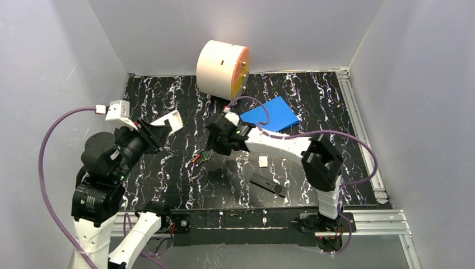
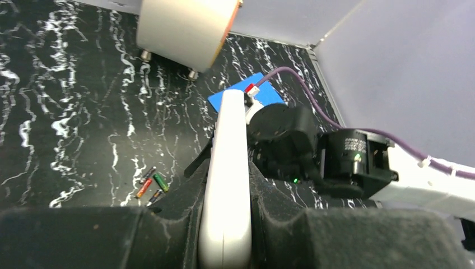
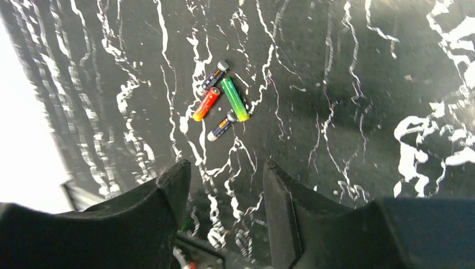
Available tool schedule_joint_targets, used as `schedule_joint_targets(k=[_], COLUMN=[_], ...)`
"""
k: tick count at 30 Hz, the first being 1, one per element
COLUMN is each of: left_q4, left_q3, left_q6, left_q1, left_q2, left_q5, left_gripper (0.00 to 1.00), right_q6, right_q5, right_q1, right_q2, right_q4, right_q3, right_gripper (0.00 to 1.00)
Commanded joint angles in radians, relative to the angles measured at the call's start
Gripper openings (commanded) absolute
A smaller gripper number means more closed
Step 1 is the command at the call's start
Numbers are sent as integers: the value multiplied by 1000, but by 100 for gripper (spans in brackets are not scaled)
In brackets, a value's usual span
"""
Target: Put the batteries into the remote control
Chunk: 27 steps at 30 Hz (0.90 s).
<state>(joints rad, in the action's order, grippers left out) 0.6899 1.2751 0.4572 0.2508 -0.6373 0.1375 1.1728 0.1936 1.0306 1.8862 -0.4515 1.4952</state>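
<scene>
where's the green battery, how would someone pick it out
On the black marbled table, look in front of the big cream cylinder at the back, toward the middle, where four small batteries lie in a loose bunch. The green battery is the only bright green one, fading to yellow at one end; beside it are an orange-red battery and two dark batteries.

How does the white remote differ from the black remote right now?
The white remote is clamped between the left gripper's jaws above the table; the black remote lies flat on it, ungripped. The white one stands out against the dark marbled surface; the black one nearly blends in. Both are slim bars.
</scene>
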Motion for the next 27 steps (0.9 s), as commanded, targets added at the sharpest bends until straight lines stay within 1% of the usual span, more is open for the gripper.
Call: schedule_joint_targets(k=[1,3,5,7,8,11,12,14,19,23,27], left_q4=[95,145,185,209,218,256,270,287,295,293,293], left_q3=[68,90,110,117,122,141,148,156,156,149,142], left_q6=[-9,0,2,5,8,24,27,24,9,8,1], left_q1=[1,1,1,0,1,1,1,1,1,0,0], left_q2=[9,5,2,4,5,8,8,8,11,7,4], left_q5=[-174,-220,-251,-284,-305,-389,-415,-455,-472,-470,-471], left_gripper=[0,0,0,0,0,0,0,0,0,0,0], right_q6=[-213,-316,-407,-453,-459,-459,-468,-490,-433,-314,-207], right_q5=[206,179,99,21,5,19,39,71,145,144,122], right_q1=[64,72,72,75,78,102,111,126,128,128,128], right_q2=[107,149,177,212,232,293,310,333,372,412,458], right_q4=[-35,-18,36,57,51,20,16,9,-107,-177,-233], right_q3=[156,189,190,204,221,290,310,349,434,474,502], right_gripper=[57,57,57,58,58,58,56,55,55,55,53])
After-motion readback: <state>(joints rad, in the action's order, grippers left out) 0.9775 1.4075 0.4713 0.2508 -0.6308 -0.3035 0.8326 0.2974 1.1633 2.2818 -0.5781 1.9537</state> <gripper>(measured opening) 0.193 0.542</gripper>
